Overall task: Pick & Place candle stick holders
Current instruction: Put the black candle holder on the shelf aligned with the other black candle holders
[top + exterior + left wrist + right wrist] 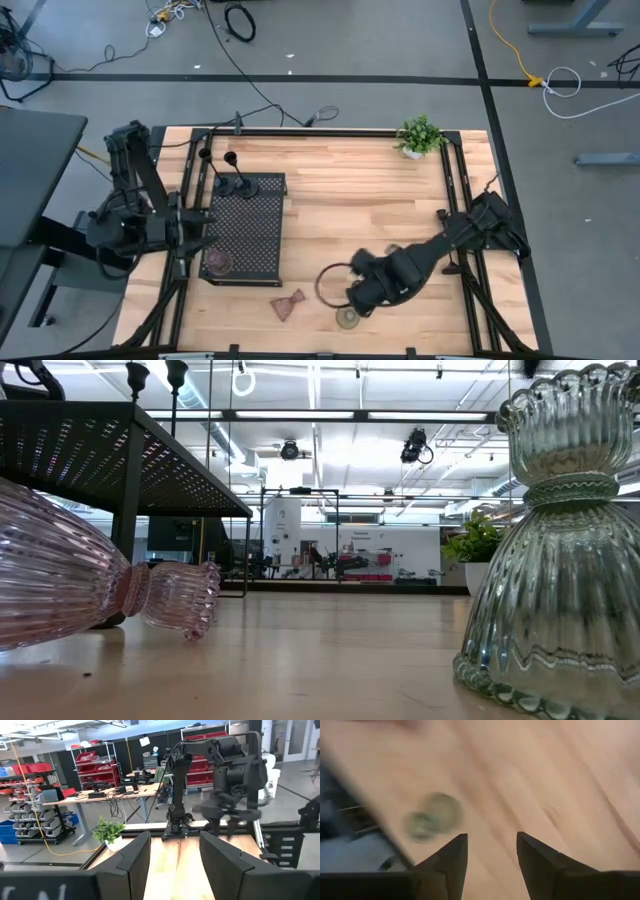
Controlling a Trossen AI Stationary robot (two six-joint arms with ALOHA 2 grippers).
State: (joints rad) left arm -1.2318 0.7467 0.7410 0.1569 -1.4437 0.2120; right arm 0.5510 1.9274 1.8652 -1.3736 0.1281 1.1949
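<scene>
Two tall black stem holders [228, 172] stand at the far end of the black perforated tray [250, 235]. A brownish squat holder [217, 263] stands on the tray's near left corner. A pink holder [288, 305] [100, 585] lies on its side on the table. An olive-green holder [347, 318] [560, 540] stands upright near the front edge. My right gripper [362, 297] [492, 840] hovers open, pointing down, just beyond the green holder [432, 817]. My left gripper [200, 228] [175, 840] is open and level at the tray's left side, holding nothing.
A thin black cable loop hangs from my right gripper. A small potted plant [418, 135] stands at the far right corner. Black frame rails [455, 200] run along the table's edges. Bare wood lies between the tray and the right arm.
</scene>
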